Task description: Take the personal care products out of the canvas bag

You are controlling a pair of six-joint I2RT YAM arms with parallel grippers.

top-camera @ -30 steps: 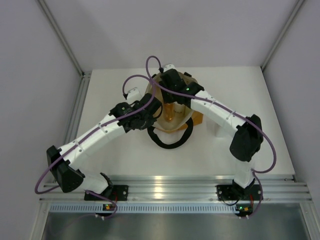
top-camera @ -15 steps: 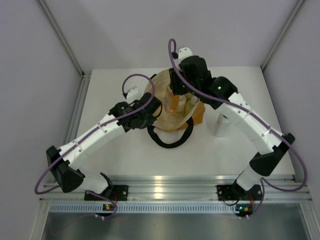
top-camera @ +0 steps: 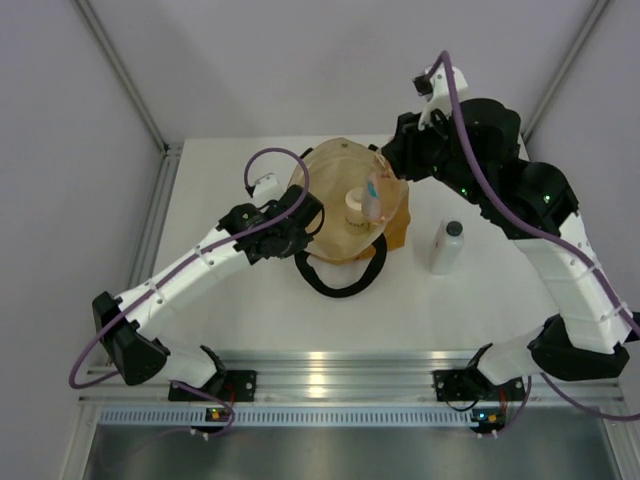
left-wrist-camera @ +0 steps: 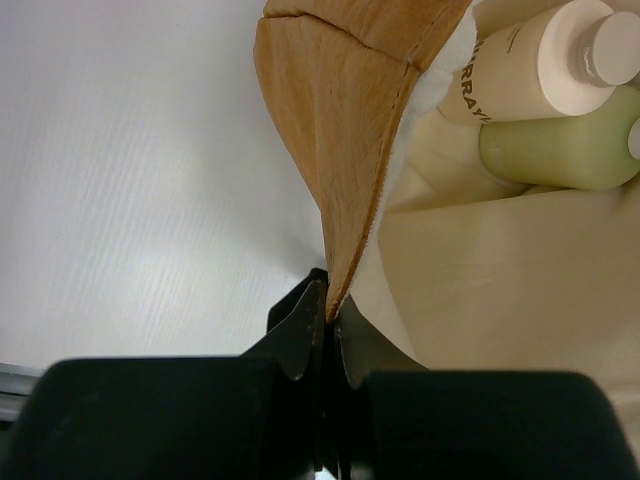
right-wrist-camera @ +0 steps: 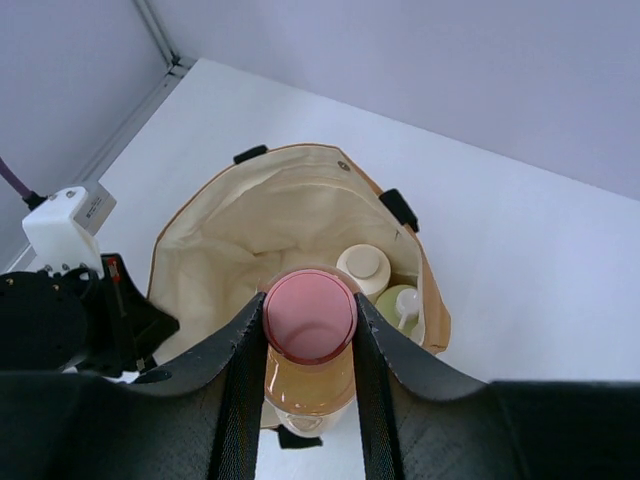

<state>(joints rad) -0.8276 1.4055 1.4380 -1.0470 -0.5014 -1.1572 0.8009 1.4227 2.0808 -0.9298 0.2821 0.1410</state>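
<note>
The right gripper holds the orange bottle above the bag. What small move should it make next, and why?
Probably carry the orange bottle rightward, clear of the canvas bag, before lowering. The right gripper is shut on it directly over the bag's mouth, so releasing here would drop it back inside. Bare table lies near the white bottle.

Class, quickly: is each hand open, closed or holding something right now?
Left hand: closed on the rim of the canvas bag.
Right hand: closed on the orange bottle with pink cap.
</note>
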